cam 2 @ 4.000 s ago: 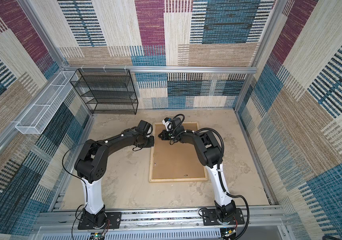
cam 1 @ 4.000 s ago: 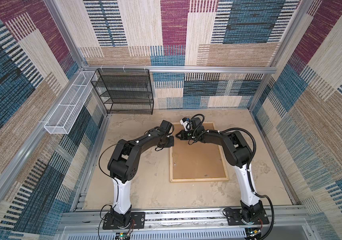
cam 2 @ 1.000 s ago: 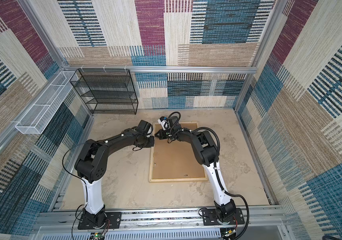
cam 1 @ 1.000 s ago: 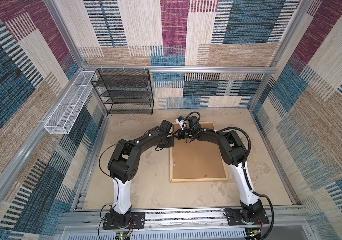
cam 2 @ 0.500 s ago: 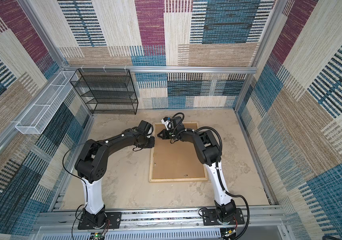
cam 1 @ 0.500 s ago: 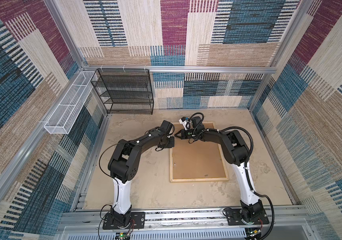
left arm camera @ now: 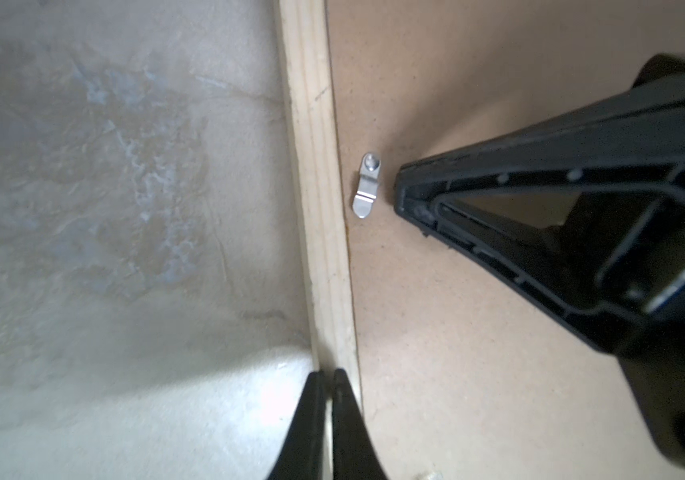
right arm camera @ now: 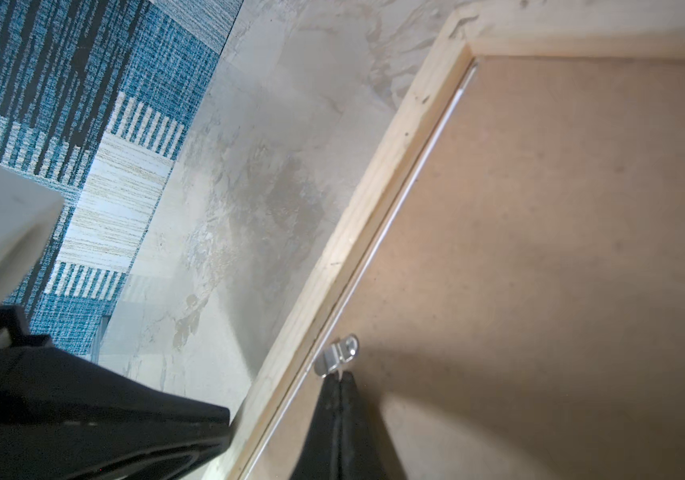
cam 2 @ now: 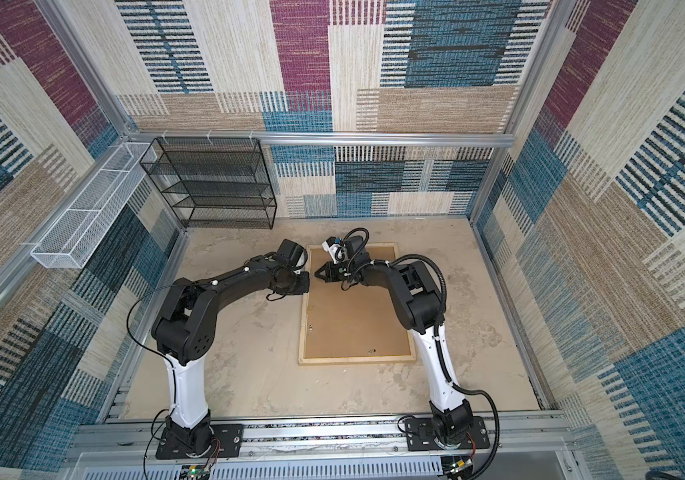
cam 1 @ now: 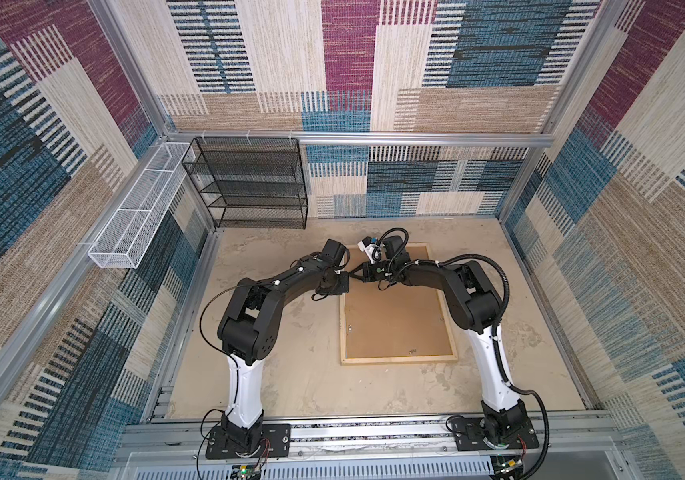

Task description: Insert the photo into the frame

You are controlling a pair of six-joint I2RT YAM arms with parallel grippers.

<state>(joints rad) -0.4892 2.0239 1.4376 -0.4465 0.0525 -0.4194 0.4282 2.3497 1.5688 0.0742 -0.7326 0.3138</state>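
Pale wood bars of the frame lie flat on the sandy surface, toward its back edge and right of the middle, with the long sides running front to back. Inside the bars sits a brown fibreboard backing sheet that fills the frame from bar to bar in both top views, so the frame is face down. The photo shows in no view. In the right wrist view a thin white edge runs in the slit between bar and backing sheet, and whether that is the print cannot be told. A small metal turn clip is fixed to the backing sheet just beside the frame's left bar, near its back left corner. The right tool has its black fingers pressed together with nothing between them. Its tip is just beside the turn clip, on the side away from the bar, and contact cannot be made out. The left tool is narrowed to a slit and grips nothing, its tips over the same left bar. A black mesh shelf rack stands at the surface's back left corner, several tiers high. A white wire basket, split into compartments, hangs on the left wall above the surface's left edge.
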